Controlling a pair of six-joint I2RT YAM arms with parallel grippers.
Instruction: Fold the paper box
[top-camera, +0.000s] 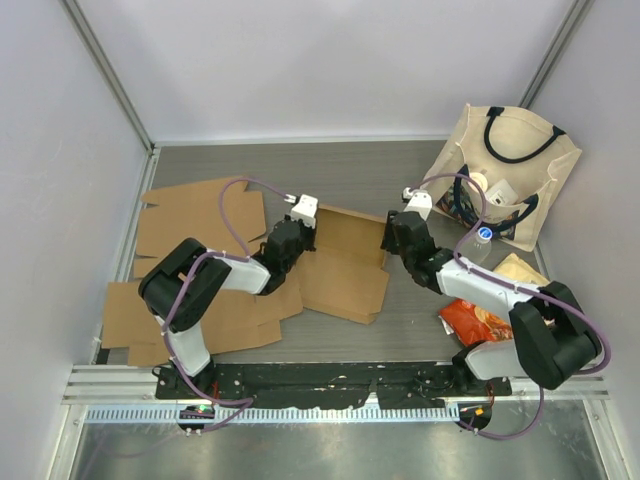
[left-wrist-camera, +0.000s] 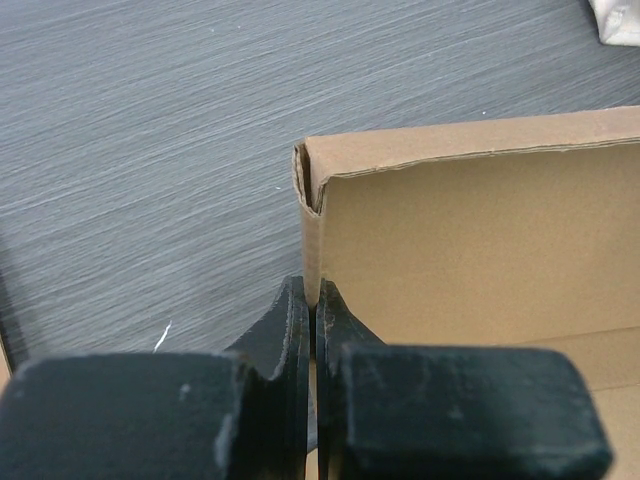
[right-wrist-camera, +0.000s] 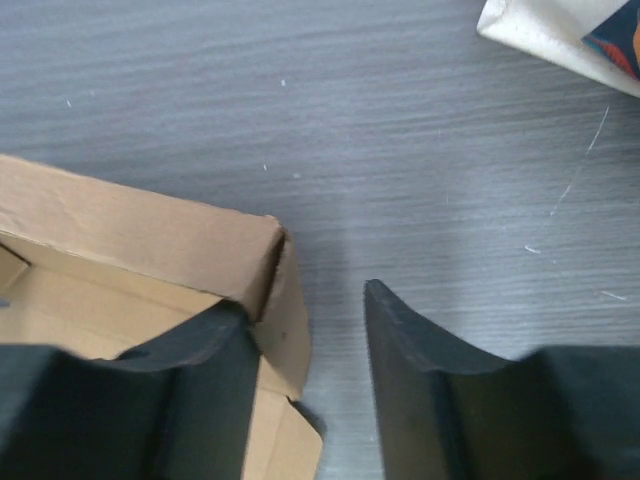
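A brown paper box (top-camera: 345, 262) lies partly folded in the middle of the table, its far walls raised. My left gripper (top-camera: 296, 228) is at the box's left far corner, shut on the thin left side wall (left-wrist-camera: 311, 240); the back wall (left-wrist-camera: 470, 150) runs off to the right. My right gripper (top-camera: 394, 228) is open at the right far corner (right-wrist-camera: 265, 262). Its left finger (right-wrist-camera: 205, 355) is inside the box, and its right finger (right-wrist-camera: 415, 345) is outside over bare table. The side flap (right-wrist-camera: 288, 330) stands between them.
Several flat cardboard blanks (top-camera: 185, 215) lie stacked at the left. A cream tote bag (top-camera: 505, 170) with dark handles lies at the back right. A bottle (top-camera: 478, 243) and snack packets (top-camera: 470, 322) are on the right.
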